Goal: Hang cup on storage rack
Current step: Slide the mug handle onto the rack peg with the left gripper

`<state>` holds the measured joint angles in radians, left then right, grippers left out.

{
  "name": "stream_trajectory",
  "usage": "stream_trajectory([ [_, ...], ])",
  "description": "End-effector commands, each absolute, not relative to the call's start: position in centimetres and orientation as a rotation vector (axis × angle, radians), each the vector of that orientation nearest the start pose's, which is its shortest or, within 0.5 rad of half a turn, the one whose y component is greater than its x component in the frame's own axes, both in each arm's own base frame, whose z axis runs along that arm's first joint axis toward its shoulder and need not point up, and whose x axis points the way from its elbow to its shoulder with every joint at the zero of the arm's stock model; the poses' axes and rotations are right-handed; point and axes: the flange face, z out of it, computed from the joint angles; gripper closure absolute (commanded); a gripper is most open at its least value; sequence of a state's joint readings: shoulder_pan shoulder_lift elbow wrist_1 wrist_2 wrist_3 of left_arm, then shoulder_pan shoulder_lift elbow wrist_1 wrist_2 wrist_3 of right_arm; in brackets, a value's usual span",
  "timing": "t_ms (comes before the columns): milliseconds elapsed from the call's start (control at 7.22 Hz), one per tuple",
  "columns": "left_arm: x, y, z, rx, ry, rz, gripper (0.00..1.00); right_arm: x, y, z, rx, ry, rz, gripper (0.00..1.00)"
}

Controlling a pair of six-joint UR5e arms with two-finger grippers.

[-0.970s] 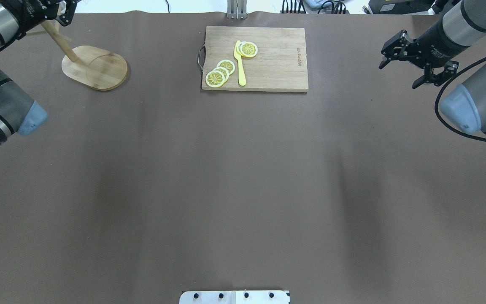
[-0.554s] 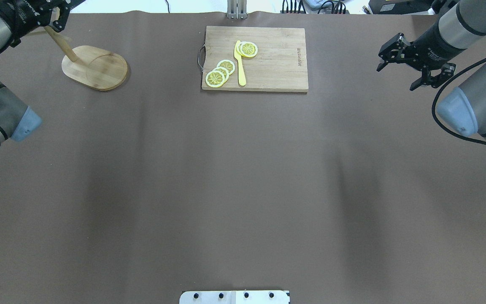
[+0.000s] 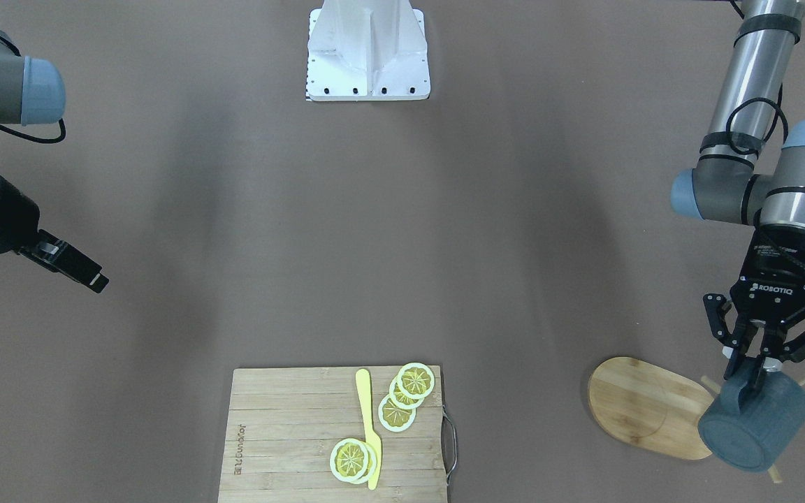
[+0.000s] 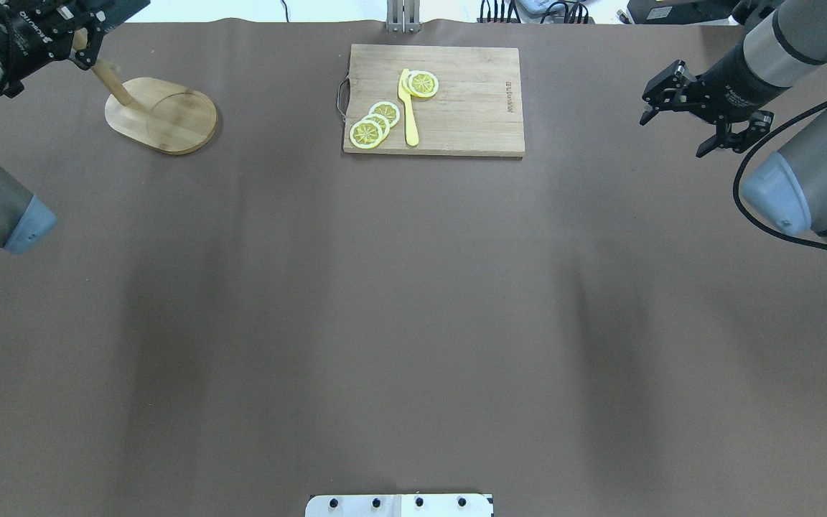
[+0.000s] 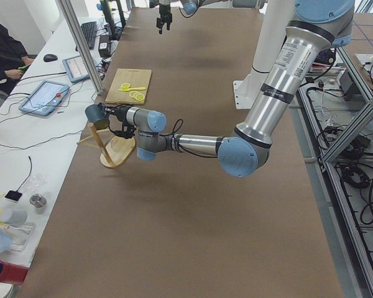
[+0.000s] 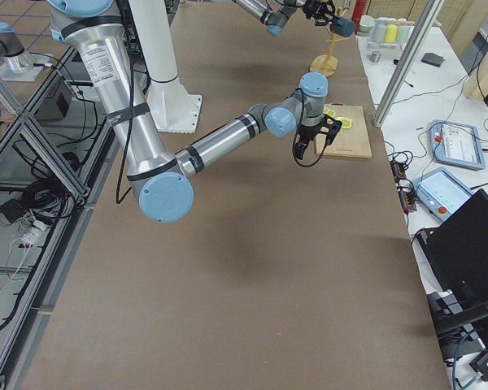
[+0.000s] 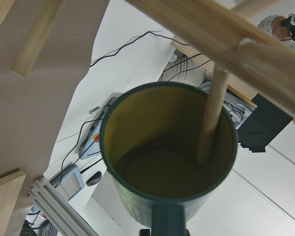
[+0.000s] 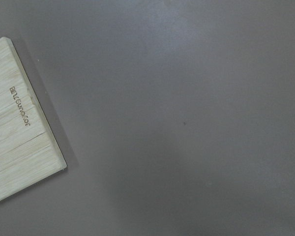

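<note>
The cup (image 3: 759,426) is gripped by its handle in the left claw (image 3: 752,370), closed narrowly on it, among the pegs of the rack (image 3: 643,409), with one thin peg (image 7: 211,113) reaching into the cup's mouth. The right claw (image 4: 672,133) is spread wide, empty, above the counter (image 4: 413,323)

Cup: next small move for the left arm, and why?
Probably lower the cup slightly so it settles on the peg of the rack. The left claw grips its handle, and the peg reaches deep into its mouth; whether it bears weight is unclear.
</note>
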<state>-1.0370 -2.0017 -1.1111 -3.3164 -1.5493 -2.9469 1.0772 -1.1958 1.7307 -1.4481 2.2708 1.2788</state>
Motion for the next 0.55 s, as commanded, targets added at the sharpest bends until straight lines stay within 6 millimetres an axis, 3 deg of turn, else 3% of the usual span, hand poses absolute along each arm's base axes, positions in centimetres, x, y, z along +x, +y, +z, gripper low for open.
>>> stream_trajectory([
  [0,21.44,-62.92,45.4,-0.342,2.055,-1.706,1.0,-23.28,-57.71,35.75,-0.122,-0.92,0.499,0.0],
  [277,21.45,-62.94,45.48,-0.373,2.058,-1.725,1.0,-23.28,-57.71,35.92,-0.123,-0.918,0.499,0.0],
  [416,21.64,-63.07,45.42,-0.365,2.05,-1.725,0.01,-23.26,-57.65,36.11,-0.125,-0.916,0.5,0.0],
])
